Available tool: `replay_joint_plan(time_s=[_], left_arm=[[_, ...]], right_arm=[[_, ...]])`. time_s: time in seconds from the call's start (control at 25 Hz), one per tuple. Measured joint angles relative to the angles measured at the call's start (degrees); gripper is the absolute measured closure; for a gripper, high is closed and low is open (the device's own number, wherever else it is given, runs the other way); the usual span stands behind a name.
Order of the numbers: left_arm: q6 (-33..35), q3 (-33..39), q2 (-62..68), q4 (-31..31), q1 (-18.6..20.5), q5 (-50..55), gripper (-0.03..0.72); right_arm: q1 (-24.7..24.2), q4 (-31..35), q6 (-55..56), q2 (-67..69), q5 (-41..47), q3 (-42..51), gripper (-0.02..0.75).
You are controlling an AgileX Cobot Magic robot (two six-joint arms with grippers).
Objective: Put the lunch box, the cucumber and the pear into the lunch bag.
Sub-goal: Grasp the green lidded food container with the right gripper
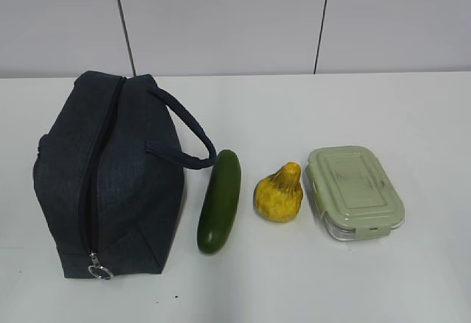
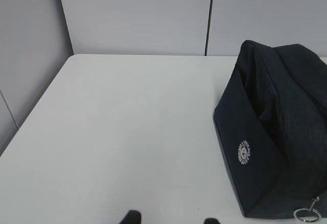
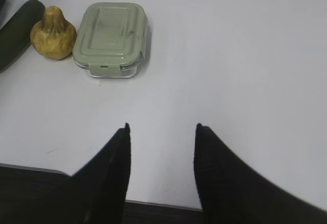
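Note:
The navy lunch bag (image 1: 110, 176) stands at the left, its zipper open, the ring pull (image 1: 99, 271) at its near end. The dark green cucumber (image 1: 220, 200) lies right of it, then the yellow pear (image 1: 280, 193), then the sage-lidded lunch box (image 1: 355, 192). No arm shows in the exterior view. In the left wrist view the bag (image 2: 276, 132) is at the right; my left gripper (image 2: 171, 219) is open and empty over bare table. In the right wrist view the lunch box (image 3: 111, 39), pear (image 3: 53, 33) and cucumber (image 3: 18, 30) lie far ahead; my right gripper (image 3: 162, 128) is open and empty.
The white table (image 1: 331, 117) runs to a grey panelled wall (image 1: 221, 21) at the back. The table's near edge (image 3: 153, 203) shows under my right gripper. The table's left edge (image 2: 30, 117) shows in the left wrist view.

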Motion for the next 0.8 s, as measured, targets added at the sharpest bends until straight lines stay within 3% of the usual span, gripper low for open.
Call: replay_joint_plan(time_s=[0.12, 0.4, 0.8], left_arm=[[0.0, 0.0, 0.0, 0.0, 0.0, 0.0, 0.450], [0.0, 0.0, 0.0, 0.0, 0.0, 0.0, 0.450], [0.0, 0.0, 0.0, 0.0, 0.0, 0.0, 0.450]], right_arm=[[0.0, 0.0, 0.5, 3.1, 0.0, 0.0, 0.375], [0.0, 0.0, 2.1, 13.0, -6.1, -1.3, 0.179], [0.0, 2.0, 5.0, 34.3, -13.2, -12.0, 0.152]])
